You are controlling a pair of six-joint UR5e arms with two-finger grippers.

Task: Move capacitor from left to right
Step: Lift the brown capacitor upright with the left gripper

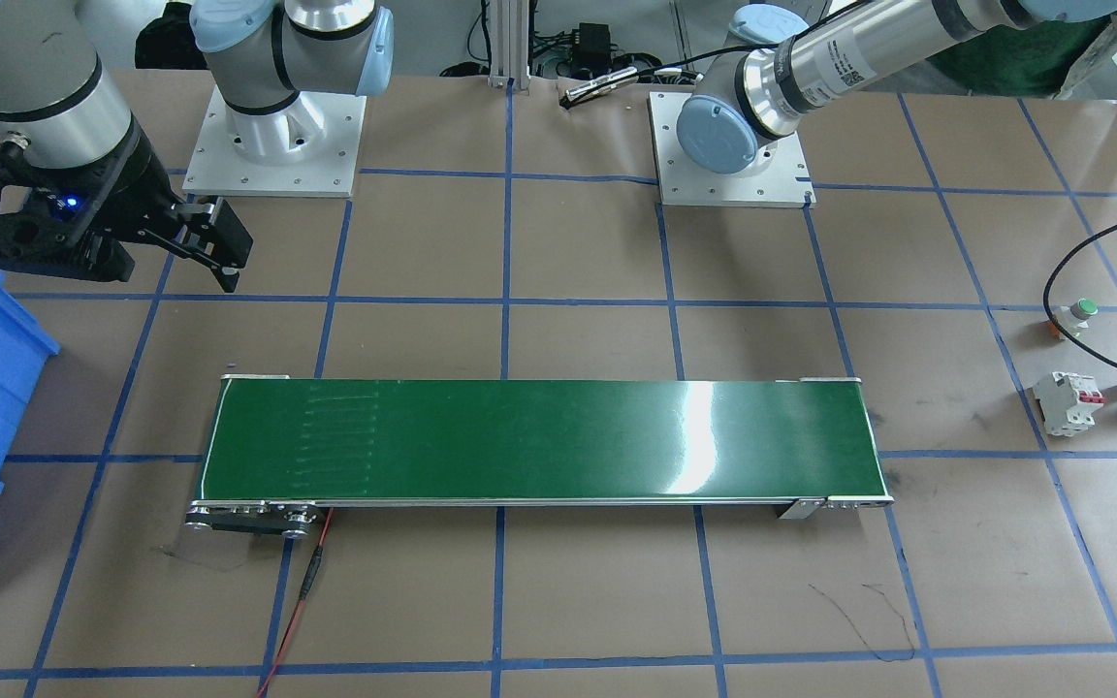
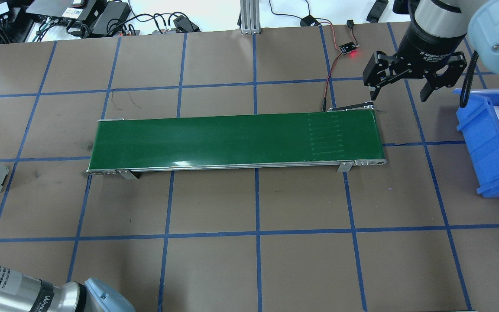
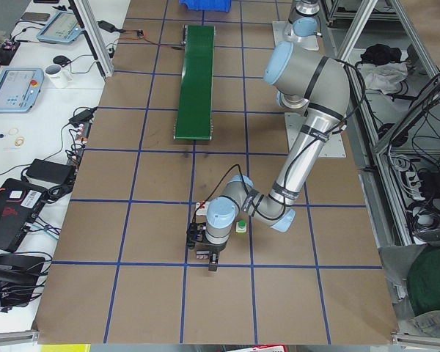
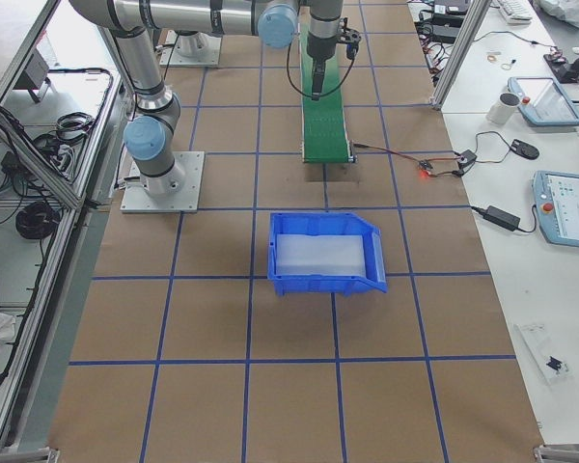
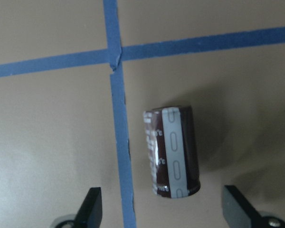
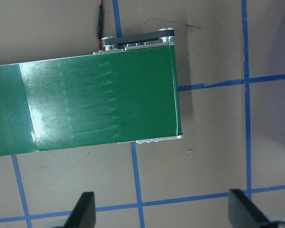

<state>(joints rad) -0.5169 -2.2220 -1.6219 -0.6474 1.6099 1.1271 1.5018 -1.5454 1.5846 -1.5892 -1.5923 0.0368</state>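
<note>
The capacitor (image 5: 171,152), a dark stubby cylinder with a grey stripe, lies on its side on the brown table beside a blue tape line. My left gripper (image 5: 164,210) hangs above it, open and empty, with one fingertip on each side of it. This gripper also shows in the exterior left view (image 3: 207,253), pointing down at the table's left end. My right gripper (image 2: 399,94) is open and empty. It hovers over the table just past the right end of the green conveyor (image 2: 236,138).
A white breaker with red levers (image 1: 1066,402) and a green-capped push button (image 1: 1080,312) stand near my left gripper. A blue bin (image 2: 496,143) stands at the table's right end. A red wire (image 2: 328,82) leads to the conveyor's far right corner.
</note>
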